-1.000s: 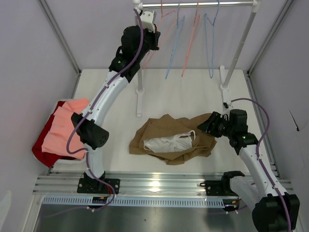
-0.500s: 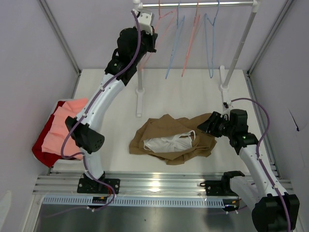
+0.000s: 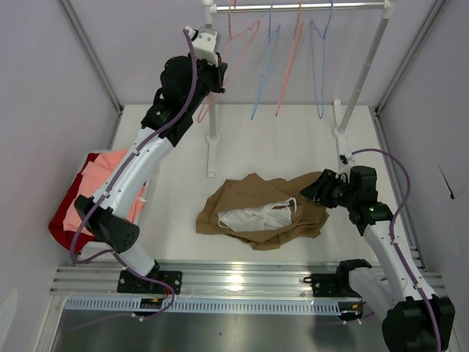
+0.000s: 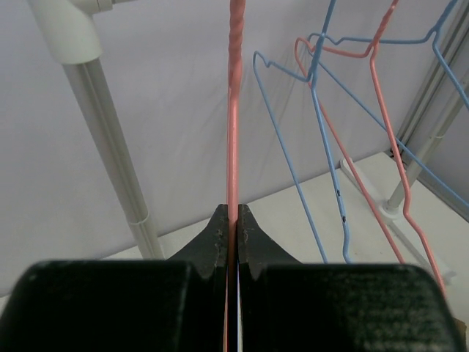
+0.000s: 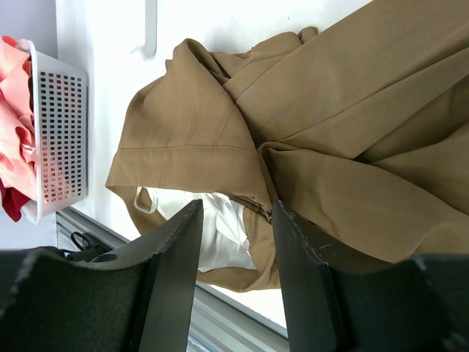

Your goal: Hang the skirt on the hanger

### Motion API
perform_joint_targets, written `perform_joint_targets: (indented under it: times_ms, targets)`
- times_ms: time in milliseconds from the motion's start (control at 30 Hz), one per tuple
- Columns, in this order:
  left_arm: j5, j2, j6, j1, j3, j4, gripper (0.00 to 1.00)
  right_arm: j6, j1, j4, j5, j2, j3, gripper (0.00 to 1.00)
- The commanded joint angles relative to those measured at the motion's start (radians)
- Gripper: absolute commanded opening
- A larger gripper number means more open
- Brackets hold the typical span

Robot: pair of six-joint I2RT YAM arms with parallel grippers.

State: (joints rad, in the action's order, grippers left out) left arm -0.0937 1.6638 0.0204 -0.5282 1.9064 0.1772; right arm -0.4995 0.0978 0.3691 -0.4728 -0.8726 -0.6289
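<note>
Pink hanger point(image 4: 234, 110) sits pinched in the left tool point(image 4: 230, 224). The skirt point(image 3: 249, 194) lies near the front edge of the counter point(image 3: 293, 139), unhung; the right tool point(image 5: 236, 220) is apart over it.

Pale lilac walls point(image 3: 44, 88) enclose a white table point(image 3: 293, 147), with a white tube clothes rack point(image 3: 366, 66) at the top of the frame and a metal rail point(image 3: 242, 273) along the bottom.
</note>
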Motion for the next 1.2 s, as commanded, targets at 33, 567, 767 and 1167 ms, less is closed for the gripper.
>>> perform_joint_targets:
  times_ms: [33, 567, 767, 1167]
  targets:
    - [0.005, -0.113, 0.018, -0.007, -0.085, -0.044, 0.00, 0.013, -0.004, -0.015, -0.007, 0.027, -0.015, 0.49]
    - [0.055, -0.570, -0.095, -0.007, -0.595, 0.059, 0.00, 0.010, -0.003, 0.028, 0.003, 0.052, -0.029, 0.49]
    - [0.172, -0.725, -0.158, -0.007, -0.753, 0.157, 0.00, 0.010, 0.000, 0.060, 0.005, 0.067, -0.045, 0.49]
    - [0.402, -0.975, -0.215, -0.009, -0.892, 0.353, 0.00, 0.006, 0.049, 0.128, 0.063, 0.075, -0.101, 0.49]
